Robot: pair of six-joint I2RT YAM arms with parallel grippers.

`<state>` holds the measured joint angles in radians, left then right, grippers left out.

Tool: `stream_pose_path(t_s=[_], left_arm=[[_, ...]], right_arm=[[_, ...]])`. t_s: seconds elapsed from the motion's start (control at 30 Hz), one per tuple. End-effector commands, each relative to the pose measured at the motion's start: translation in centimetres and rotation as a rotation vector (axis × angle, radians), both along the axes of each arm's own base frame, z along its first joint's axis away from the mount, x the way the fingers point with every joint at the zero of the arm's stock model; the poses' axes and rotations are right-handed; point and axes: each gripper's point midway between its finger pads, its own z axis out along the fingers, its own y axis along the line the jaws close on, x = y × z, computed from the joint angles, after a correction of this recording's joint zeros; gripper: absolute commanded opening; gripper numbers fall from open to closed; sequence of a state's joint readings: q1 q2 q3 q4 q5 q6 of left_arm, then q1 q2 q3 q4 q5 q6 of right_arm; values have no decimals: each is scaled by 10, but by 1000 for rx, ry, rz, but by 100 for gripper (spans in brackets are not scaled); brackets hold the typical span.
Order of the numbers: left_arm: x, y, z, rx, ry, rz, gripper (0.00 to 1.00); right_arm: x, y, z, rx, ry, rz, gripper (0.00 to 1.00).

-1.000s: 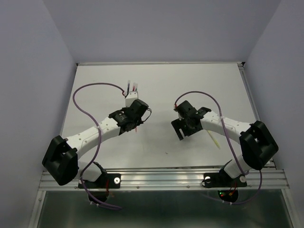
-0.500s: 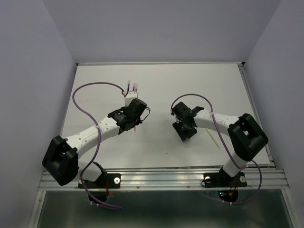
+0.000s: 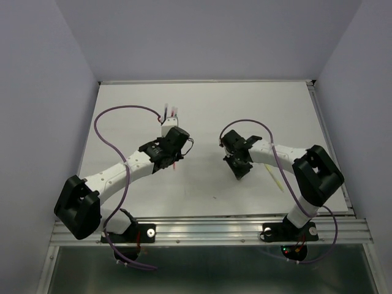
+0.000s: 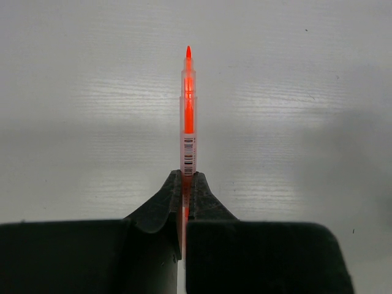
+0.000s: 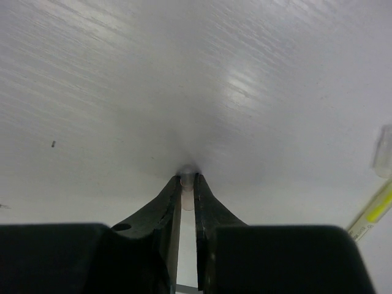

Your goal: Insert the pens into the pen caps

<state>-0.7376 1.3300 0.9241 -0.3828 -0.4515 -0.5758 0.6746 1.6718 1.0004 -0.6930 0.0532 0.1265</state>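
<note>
The left claw (image 4: 185, 179) is clenched on the orange pen (image 4: 188, 116). The pen sticks straight out past the fingertips, tip bare, above the bench (image 4: 73, 92). The right claw (image 5: 187, 179) pinches a pale cap (image 5: 187, 195) between its tips, close over the bench. The yellow pen (image 5: 372, 215) lies on the bench to its right, with a second cap (image 5: 383, 150) just beyond that pen's end.

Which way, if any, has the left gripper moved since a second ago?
No. In the top view the left gripper, holding the orange pen, keeps its place over the left-middle of the bench.
</note>
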Motion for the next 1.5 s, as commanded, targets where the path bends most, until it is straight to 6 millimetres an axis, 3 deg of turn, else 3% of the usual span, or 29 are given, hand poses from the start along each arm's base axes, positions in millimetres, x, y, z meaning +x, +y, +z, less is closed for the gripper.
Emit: stream_pose_path(t_s=[0.0, 0.03, 0.07, 0.13, 0.17, 0.2, 0.23, 0.27, 0.4, 0.47, 0.53, 0.67, 0.7, 0.73, 0.8, 1.13, 1.47], left_arm=[[7, -8, 21, -60, -82, -41, 0], [7, -12, 24, -83, -92, -60, 0], [6, -26, 34, -141, -111, -131, 0], [4, -39, 51, -212, -149, -192, 0], [0, -50, 56, -259, -150, -249, 0], [-2, -57, 60, -292, -162, -284, 0], [-2, -68, 77, -347, -219, -334, 0], [-10, -79, 78, -393, -212, -400, 0], [-21, -114, 119, -547, -344, -572, 0], [-25, -124, 121, -547, -355, -617, 0], [-22, -132, 125, -540, -368, -636, 0], [-17, -147, 127, -509, -394, -673, 0], [-13, -152, 140, -513, -426, -683, 0], [-10, -156, 138, -503, -423, -687, 0], [-4, -161, 149, -505, -458, -694, 0], [17, -169, 148, -501, -469, -625, 0], [22, -175, 155, -499, -481, -625, 0]], right_arm=[[33, 25, 24, 75, -103, 1, 1], [41, 32, 33, 103, -135, -11, 1], [64, 42, 56, 168, -210, -40, 1], [91, 47, 83, 254, -291, -111, 1], [121, 43, 109, 340, -360, -177, 1], [135, 41, 124, 406, -389, -216, 1], [155, 43, 154, 519, -464, -278, 1], [169, 35, 173, 619, -482, -308, 2], [190, 45, 247, 859, -621, -298, 5], [191, 53, 272, 940, -647, -285, 4], [199, 48, 292, 988, -672, -303, 4], [195, 59, 312, 1107, -615, -273, 4], [193, 62, 315, 1130, -599, -263, 4], [191, 66, 320, 1154, -589, -252, 5], [188, 67, 321, 1176, -560, -232, 5], [171, 74, 324, 1178, -552, -82, 8], [162, 73, 332, 1170, -589, -16, 9]])
